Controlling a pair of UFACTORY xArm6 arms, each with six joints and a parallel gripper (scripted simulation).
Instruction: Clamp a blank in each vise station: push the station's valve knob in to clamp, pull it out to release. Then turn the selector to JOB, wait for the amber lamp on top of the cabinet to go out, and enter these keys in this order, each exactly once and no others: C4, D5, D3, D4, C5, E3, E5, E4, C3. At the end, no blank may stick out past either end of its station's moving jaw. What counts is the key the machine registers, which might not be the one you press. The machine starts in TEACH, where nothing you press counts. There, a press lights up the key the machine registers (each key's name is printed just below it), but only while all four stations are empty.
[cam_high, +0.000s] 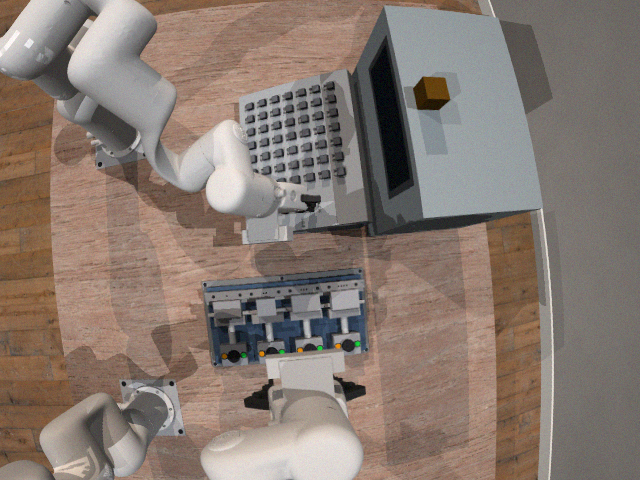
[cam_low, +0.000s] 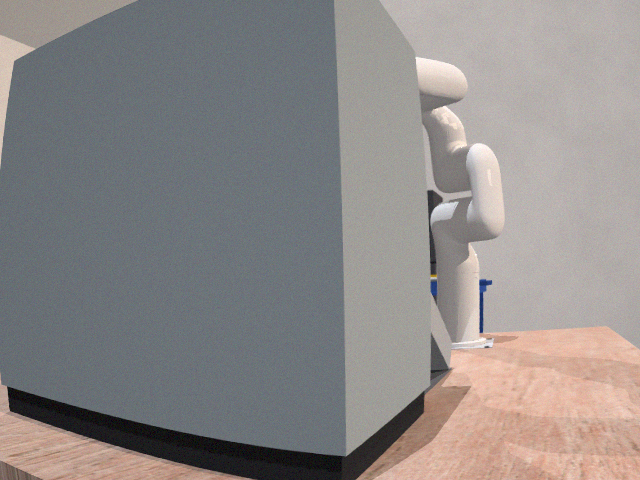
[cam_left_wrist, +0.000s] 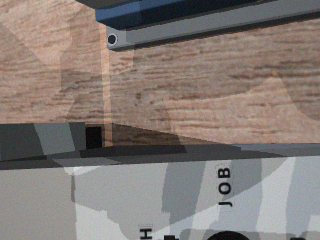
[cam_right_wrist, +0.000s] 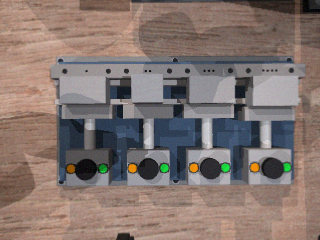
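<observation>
Wooden floorboards run past the long edge of the table (cam_high: 413, 310) (cam_low: 558, 403) (cam_left_wrist: 215, 90) (cam_right_wrist: 30, 125), and a plain grey wall (cam_low: 558, 155) rises behind in the exterior view. Near the edge opposite the arm bases stands the grey-blue cabinet (cam_high: 470, 129) (cam_low: 175, 222), toward one corner, its amber lamp (cam_high: 431, 93) unlit on top. The key panel (cam_high: 351, 201) (cam_left_wrist: 125, 192) slopes beside it, rows of dark keys facing up.

The left gripper (cam_high: 311, 203) (cam_left_wrist: 234, 238) is over the selector end of the panel, its jaws partly spread and holding nothing. The black selector knob (cam_left_wrist: 228, 235) shows between the fingertips, near the JOB lettering; its setting I cannot tell.

Well in from the table's edges lies the blue vise fixture (cam_high: 208, 325) (cam_left_wrist: 145, 15) (cam_right_wrist: 175, 60). Each of its four stations has a grey blank against the rail, with a moving jaw alongside. The second blank (cam_high: 266, 307) (cam_right_wrist: 147, 88) is the narrowest; the fourth (cam_high: 344, 301) (cam_right_wrist: 275, 90) looks shifted outward against its jaw. Whether any are clamped I cannot tell. The right gripper (cam_high: 305, 395) (cam_right_wrist: 222, 237) hangs beside the valve-knob side, jaws wide apart and empty.
</observation>
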